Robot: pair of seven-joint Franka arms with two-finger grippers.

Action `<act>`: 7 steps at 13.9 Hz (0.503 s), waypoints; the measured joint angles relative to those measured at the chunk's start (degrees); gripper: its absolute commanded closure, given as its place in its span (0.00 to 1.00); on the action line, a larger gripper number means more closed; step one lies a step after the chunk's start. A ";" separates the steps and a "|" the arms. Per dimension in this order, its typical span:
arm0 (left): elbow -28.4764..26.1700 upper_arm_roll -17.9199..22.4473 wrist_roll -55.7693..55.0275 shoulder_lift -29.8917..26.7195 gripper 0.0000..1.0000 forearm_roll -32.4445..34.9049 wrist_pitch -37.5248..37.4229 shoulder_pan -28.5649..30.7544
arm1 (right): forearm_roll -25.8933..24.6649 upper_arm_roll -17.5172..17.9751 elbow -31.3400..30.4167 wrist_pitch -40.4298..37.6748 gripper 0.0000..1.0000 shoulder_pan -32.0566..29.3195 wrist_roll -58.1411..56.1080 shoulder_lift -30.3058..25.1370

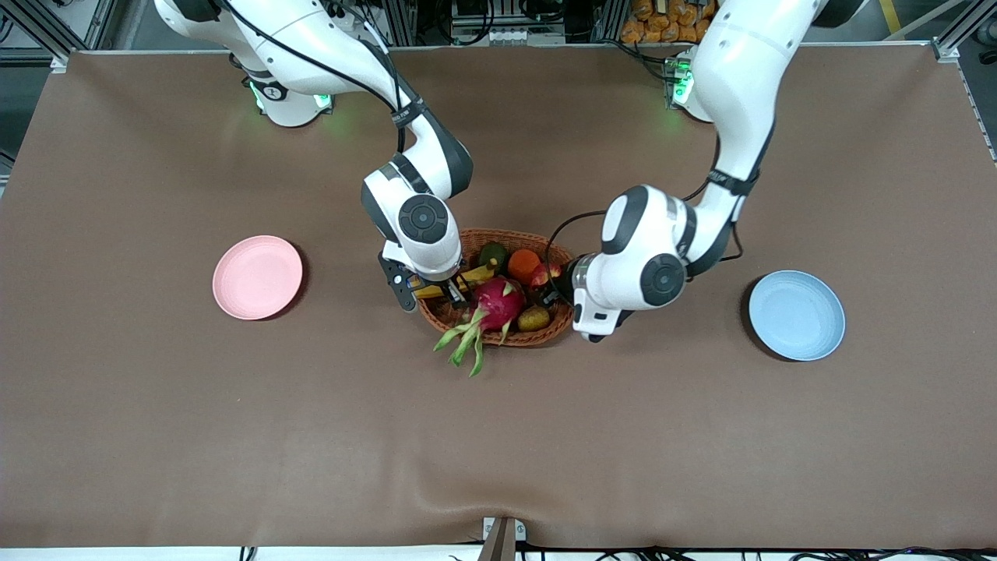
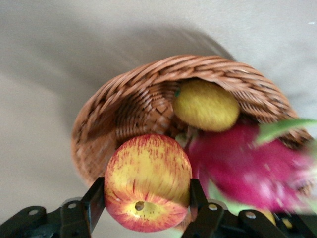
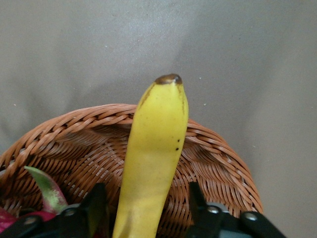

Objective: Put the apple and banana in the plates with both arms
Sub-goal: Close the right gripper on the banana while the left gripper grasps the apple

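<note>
From across the tabletop (image 1: 156, 436), both arms dip into the basket (image 1: 545, 331) at mid-table: the right gripper (image 1: 436, 292) sits on the banana (image 1: 477, 273) at its own end, the left gripper (image 1: 554, 294) around the apple (image 1: 547, 273), with the pink plate (image 1: 258, 277) and blue plate (image 1: 797, 315) well apart toward each arm's end, both bare. In the left wrist view the left gripper (image 2: 147, 198) has its jaws shut on the apple (image 2: 147, 181), one finger (image 2: 93, 204) pressed on each flank and the dimpled end facing the camera; a yellow fruit (image 2: 205, 105) and dragon fruit (image 2: 247, 171) lie just ahead of the jaws in the basket (image 2: 124, 109). In the right wrist view the right gripper (image 3: 148, 208) is open, jaws standing clear on either side of the banana (image 3: 153, 168), whose long axis runs straight out between them, dark tip over the basket's (image 3: 218, 158) rim. I'd close squarely across that axis, then lift the banana straight up, clear of the rim.
</note>
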 measured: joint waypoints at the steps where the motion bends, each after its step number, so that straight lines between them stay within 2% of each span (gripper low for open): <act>1: 0.14 0.18 0.05 -1.55 0.68 0.02 -1.63 1.12 | 0.01 -0.02 0.00 0.00 0.94 0.00 0.00 0.00; 2: 0.41 0.26 0.68 -2.84 0.68 0.22 -3.43 2.60 | 0.02 -0.04 0.01 -0.01 0.99 0.00 0.02 0.00; 4: 1.33 0.30 2.74 -4.21 0.68 2.70 -6.61 5.18 | 0.07 -0.09 0.40 -0.14 1.00 0.00 0.10 -0.01; 7: 1.95 0.29 4.25 -5.54 0.67 12.52 -8.51 6.91 | 0.37 -0.33 1.92 -3.84 1.00 -0.03 0.10 -0.23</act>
